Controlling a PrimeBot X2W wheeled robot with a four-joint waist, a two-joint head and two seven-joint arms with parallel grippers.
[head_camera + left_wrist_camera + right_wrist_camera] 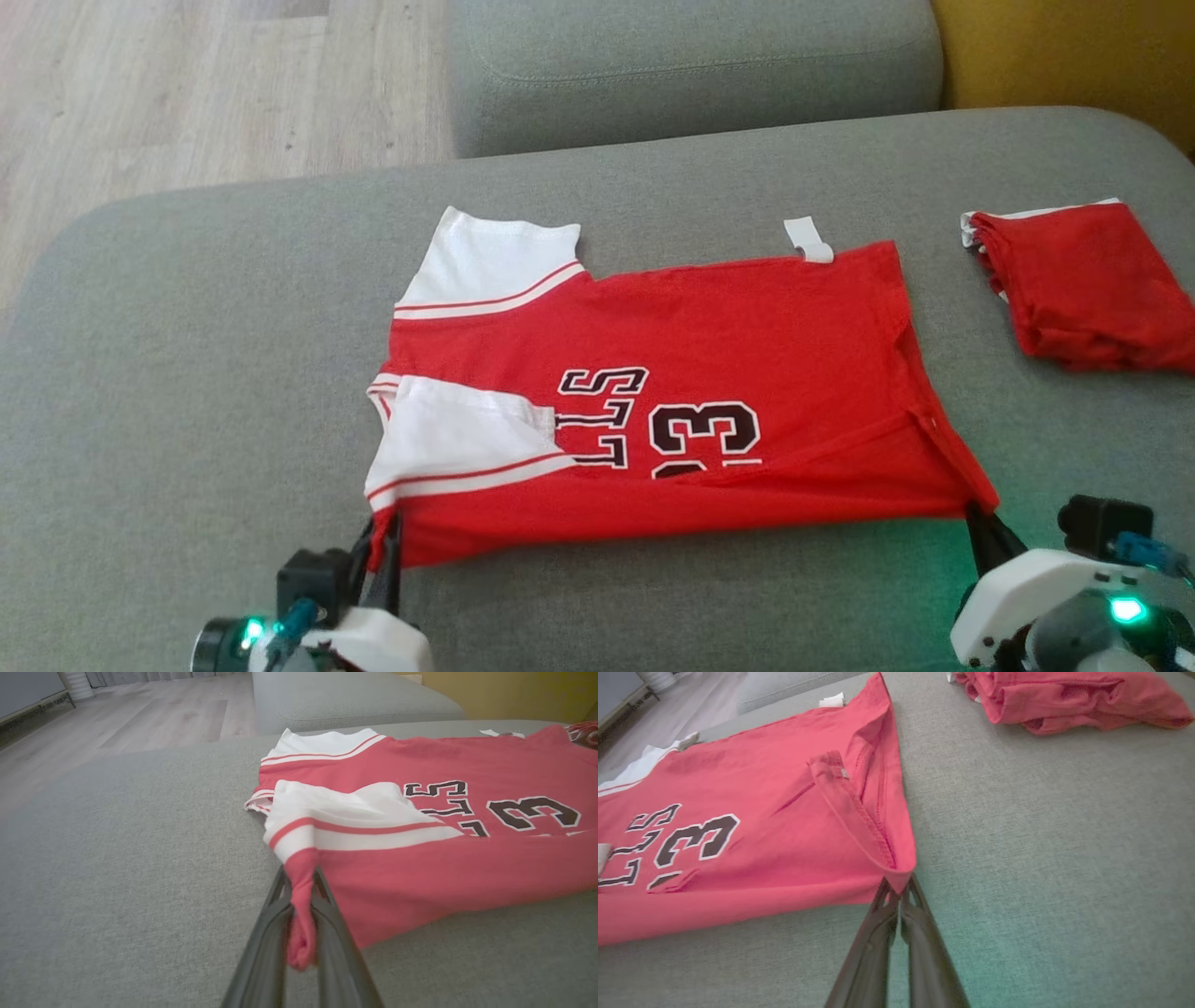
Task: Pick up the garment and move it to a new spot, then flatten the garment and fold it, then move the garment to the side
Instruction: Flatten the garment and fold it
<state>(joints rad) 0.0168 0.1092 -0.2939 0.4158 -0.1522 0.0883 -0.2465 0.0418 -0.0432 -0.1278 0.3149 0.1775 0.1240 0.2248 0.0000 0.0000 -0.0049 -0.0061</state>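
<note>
A red jersey (pixel 709 373) with white sleeves and a black "23" lies spread on the grey sofa seat (pixel 187 392), its near edge folded over away from me. My left gripper (pixel 385 546) is shut on the jersey's near left corner below the white sleeve; red cloth (pixel 301 905) is bunched between its fingers (pixel 268 933). My right gripper (pixel 976 523) is shut on the jersey's near right corner (pixel 899 872) at the hem. The jersey (pixel 738 826) stretches flat between both grippers.
A second red garment (pixel 1088 285), folded, lies on the seat at the far right (pixel 1064 700). The sofa backrest (pixel 691 65) rises behind, a yellow wall (pixel 1064 56) at the back right, and wooden floor (pixel 187 84) to the left.
</note>
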